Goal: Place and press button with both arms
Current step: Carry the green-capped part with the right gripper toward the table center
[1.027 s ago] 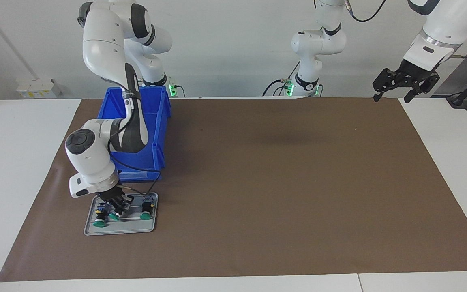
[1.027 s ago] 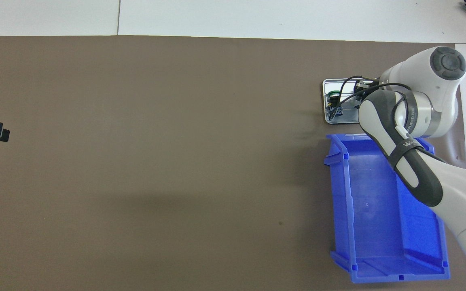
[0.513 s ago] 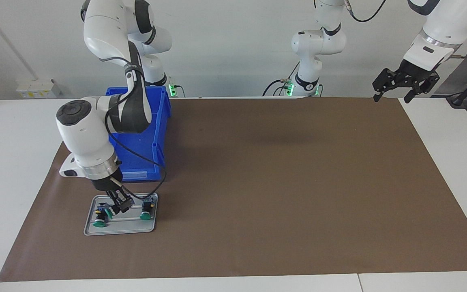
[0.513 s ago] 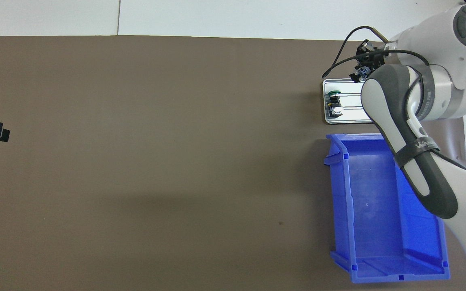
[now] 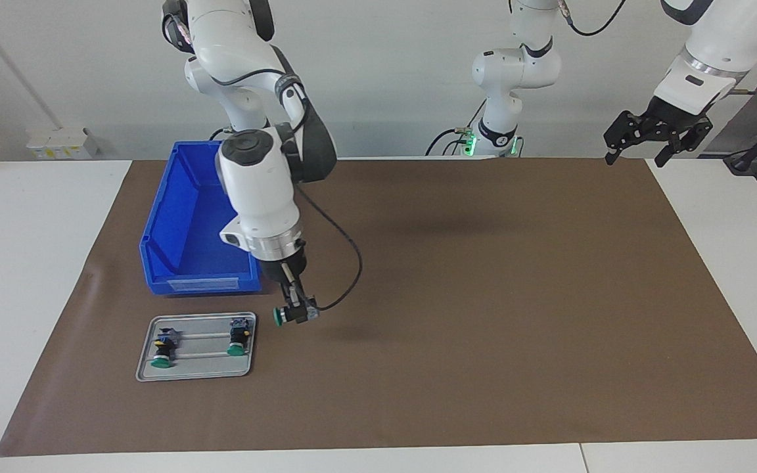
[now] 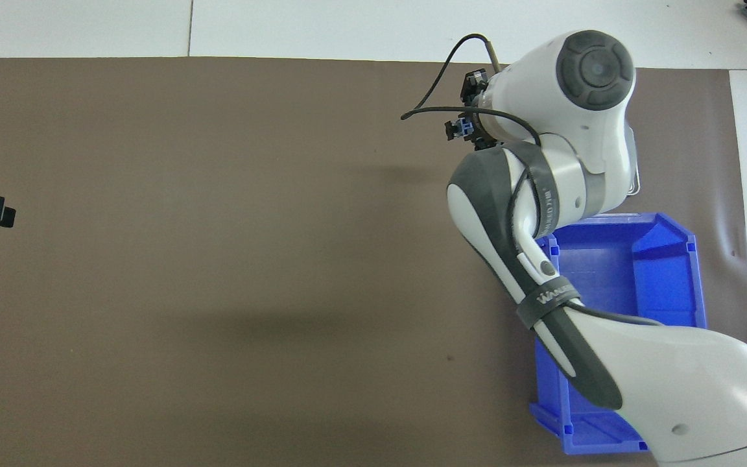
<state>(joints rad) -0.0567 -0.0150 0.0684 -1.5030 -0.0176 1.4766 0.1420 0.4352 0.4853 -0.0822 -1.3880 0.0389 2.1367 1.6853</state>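
You are in the carry step: the right gripper (image 5: 294, 314) has its jaws closed on the button (image 5: 281, 317) and hangs over bare mat (image 5: 483, 295), just beside the tray (image 5: 196, 374) on the side toward the left arm's end of the surface. Placing is not yet done, and no pressing can begin until it is.

Starting at the right arm's end of the surface, the blue bin (image 5: 175, 263) sits near the mat's edge closest to the robots, and the tray lies just farther from them than the bin. Two more green-capped buttons (image 5: 163, 351) (image 5: 238, 341) rest on that tray, lying on their sides.

The held button also lies sideways in the jaws, its green cap pointing toward the tray, its black body pinched between the fingertips. From overhead, the arm covers most of it.

Your next move, as I judge it, calls for lowering it onto open mat and turning it cap-up so it stands on its base. A tilted release could tip it over.

The left gripper (image 5: 656, 136) waits with jaws open, raised over the mat's corner nearest its own base.
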